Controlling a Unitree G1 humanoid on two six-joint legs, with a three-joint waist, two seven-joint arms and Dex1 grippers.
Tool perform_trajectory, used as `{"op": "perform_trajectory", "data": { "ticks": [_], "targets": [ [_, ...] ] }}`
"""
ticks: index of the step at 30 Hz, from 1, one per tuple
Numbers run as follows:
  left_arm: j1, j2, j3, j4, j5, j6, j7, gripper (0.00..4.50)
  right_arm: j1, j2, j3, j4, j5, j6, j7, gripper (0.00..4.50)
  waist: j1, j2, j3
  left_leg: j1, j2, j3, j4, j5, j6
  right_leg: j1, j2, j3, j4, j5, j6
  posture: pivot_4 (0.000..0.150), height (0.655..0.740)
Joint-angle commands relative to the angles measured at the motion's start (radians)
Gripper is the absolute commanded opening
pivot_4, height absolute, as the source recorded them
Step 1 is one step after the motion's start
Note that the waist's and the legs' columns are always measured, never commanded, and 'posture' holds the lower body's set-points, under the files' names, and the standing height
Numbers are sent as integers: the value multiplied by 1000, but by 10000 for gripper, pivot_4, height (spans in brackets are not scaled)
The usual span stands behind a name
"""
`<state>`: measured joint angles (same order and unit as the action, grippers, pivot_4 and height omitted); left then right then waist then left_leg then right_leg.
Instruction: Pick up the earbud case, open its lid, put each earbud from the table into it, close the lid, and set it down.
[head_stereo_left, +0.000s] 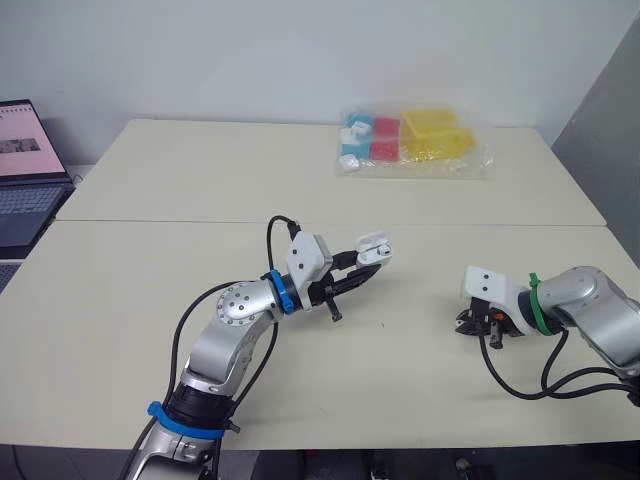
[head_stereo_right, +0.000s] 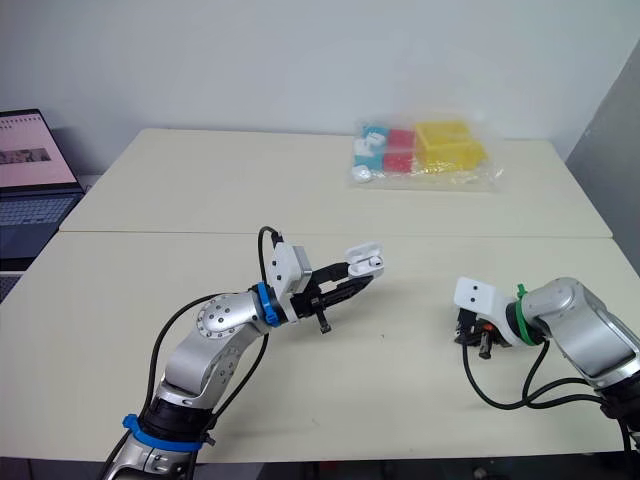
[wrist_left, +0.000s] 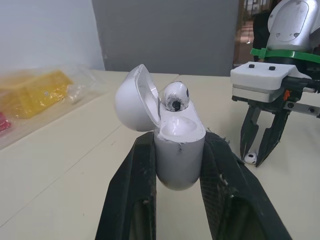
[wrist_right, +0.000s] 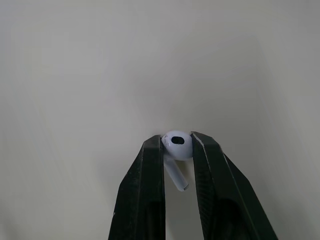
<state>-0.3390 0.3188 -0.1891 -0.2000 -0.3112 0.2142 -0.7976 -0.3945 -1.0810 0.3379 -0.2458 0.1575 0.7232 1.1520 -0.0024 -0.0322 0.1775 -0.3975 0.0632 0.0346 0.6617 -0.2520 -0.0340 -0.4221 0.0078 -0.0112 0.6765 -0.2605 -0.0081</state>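
Here, open earbud case (wrist_left: 177, 150) in left tool (head_stereo_left: 368, 262), earbud (wrist_right: 177, 145) in right tool (wrist_right: 178, 141).

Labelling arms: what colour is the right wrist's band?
Green band, clearest in the left wrist view.

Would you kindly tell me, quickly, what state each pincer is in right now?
Left pincer: shut on the case, whose lid is open.
Right pincer: shut on an earbud.

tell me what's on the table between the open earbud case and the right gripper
Nothing: the stretch of table between the earbud case and the right gripper is bare, as the left eye view shows.
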Motion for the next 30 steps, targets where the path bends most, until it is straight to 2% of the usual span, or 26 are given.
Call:
{"op": "perform_trajectory", "data": {
  "ticks": [1, 5, 14, 20, 23, 29, 30],
  "targets": [
    [2, 1, 0, -53, -4, -15, 2, 7926, 24, -85, -19, -4, -14, -70, 87, 3985, 0, 0, 0, 0, 0, 0, 0, 0, 0, 0, 0, 0, 0, 0, 0, 1500, 7354],
    [11, 3, -1, -62, -2, -13, 4, 7926, 42, -143, -10, 66, -66, -195, 142, 3985, 0, 0, 0, 0, 0, 0, 0, 0, 0, 0, 0, 0, 0, 0, 0, 1500, 7354],
    [23, 9, 2, -75, 2, -12, 10, 7926, 32, -120, -30, 127, -92, -257, 177, 3985, -1, 0, 0, 2, 0, 0, 0, 0, 0, 1, 0, 0, 2, 0, 0, 1500, 7354],
    [31, 14, 4, -84, 3, -9, 12, 7926, 28, -105, -42, 142, -117, -282, 166, 24910, -2, 0, 0, 4, 0, 0, 1, 0, 0, 2, 0, 1, 2, 0, 0, 1500, 7354],
    [37, 14, 3, -91, 2, -4, 16, 7926, 17, -104, -85, 107, -78, -231, 172, 35929, -2, 0, 0, 5, 0, 1, 1, 0, 0, 2, 0, 2, 3, 0, 0, 1500, 7354],
    [56, 16, 3, -114, 3, 2, 32, 7926, 56, -154, -193, -33, -9, -112, 174, 36059, 0, 1, 0, 4, 0, 0, 0, 0, 0, 1, 0, 1, 3, 0, 0, 1500, 7354],
    [62, 17, 2, -117, 5, 2, 36, 7926, 64, -172, -185, -66, -40, -83, 153, 36059, 0, 1, 0, 3, 0, 0, 0, 0, 0, 1, 0, 1, 2, 0, 0, 1500, 7354]
  ]
}}
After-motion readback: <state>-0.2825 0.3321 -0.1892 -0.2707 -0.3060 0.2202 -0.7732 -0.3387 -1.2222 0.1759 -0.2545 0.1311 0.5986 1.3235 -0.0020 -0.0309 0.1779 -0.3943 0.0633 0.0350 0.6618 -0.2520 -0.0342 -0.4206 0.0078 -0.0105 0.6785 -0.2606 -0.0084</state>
